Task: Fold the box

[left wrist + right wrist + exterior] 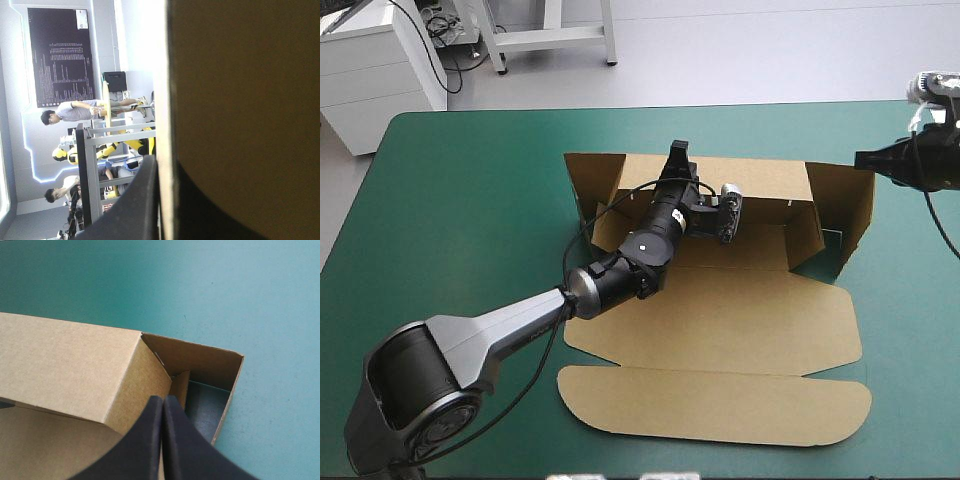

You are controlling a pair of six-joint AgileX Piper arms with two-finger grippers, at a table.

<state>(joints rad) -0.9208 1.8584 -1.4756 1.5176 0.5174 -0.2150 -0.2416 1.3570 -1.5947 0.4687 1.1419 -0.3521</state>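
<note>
**Two end effectors at a half-raised box**

One brown cardboard box sits a little right of the middle of the teal-green desk. Its far part is raised into walls. The far wall and the two side walls stand upright around the floor panel. The broad lid panel and its long rounded tuck flap lie flat on the cover, reaching toward the desk's near edge.

The left arm crosses the left part of the box, and the left end effector is at the top edge of the far wall, near that wall's left end. In the left wrist view the pale cut edge of the board runs straight up between the black fingers, with one on each face of the wall. This end effector is clamped on the box.

The right end effector hangs by the far right corner of the box, close to the desk's right edge. Its two fingers are pressed together into a single pointed arch, with no board visible between them. In the right wrist view the tip lies over the corner where a wall face meets a short end flap. A small patch of cover shows inside that corner pocket. I cannot tell whether the tip touches the board.
</note>
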